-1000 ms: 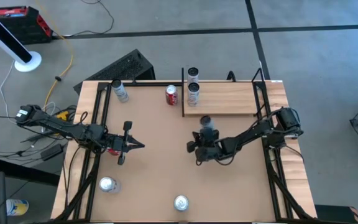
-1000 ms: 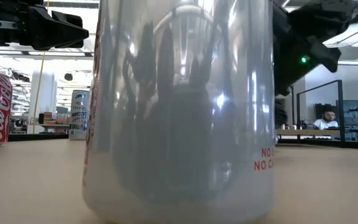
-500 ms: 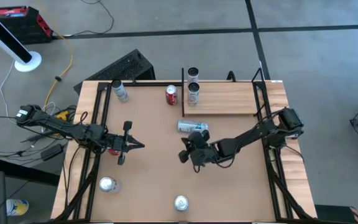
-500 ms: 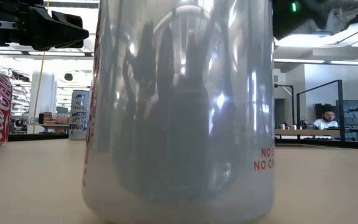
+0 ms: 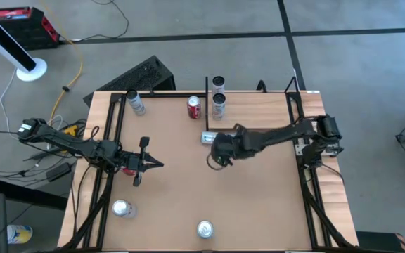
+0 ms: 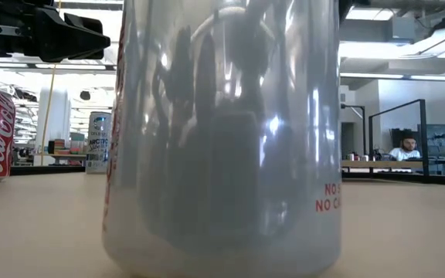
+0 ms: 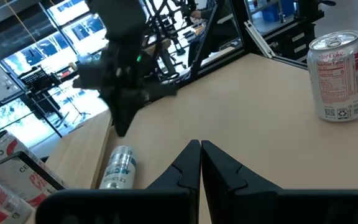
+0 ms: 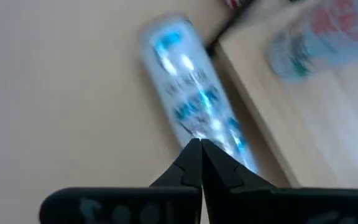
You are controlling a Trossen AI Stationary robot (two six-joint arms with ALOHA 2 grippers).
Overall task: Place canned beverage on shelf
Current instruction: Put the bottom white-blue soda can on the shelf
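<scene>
We find the right gripper (image 5: 220, 149) at mid-table, its jaws closed on nothing. In the right wrist view its fingertips (image 8: 199, 149) meet in a point directly over a fallen can (image 8: 194, 112). That can (image 5: 209, 138) lies on its side on the tabletop (image 5: 181, 204), just beside the near edge of the shelf (image 5: 259, 112), at its railed end. It is blue and white, and its print is too blurred to read.

The shelf sits at the far right of the table with the black rail (image 5: 207, 104) along its left short end. One can (image 5: 219, 105) stands upright on the shelf just inside the rail. A second can (image 5: 219, 83) stands behind it at the far edge; we cannot tell whether it rests on the plank. A red can (image 5: 194, 107) stands upright on the tabletop just left of the rail.

The left gripper (image 5: 159, 164) waits over the left side of the table, jaws closed and empty; the left wrist view shows its fingers (image 7: 191, 163) pressed together.

Other cans: one (image 5: 136, 103) at the far left, one (image 5: 121, 208) at the near left, one (image 5: 204, 228) at the near middle. In the low view a can (image 6: 222, 139) fills most of the picture.
</scene>
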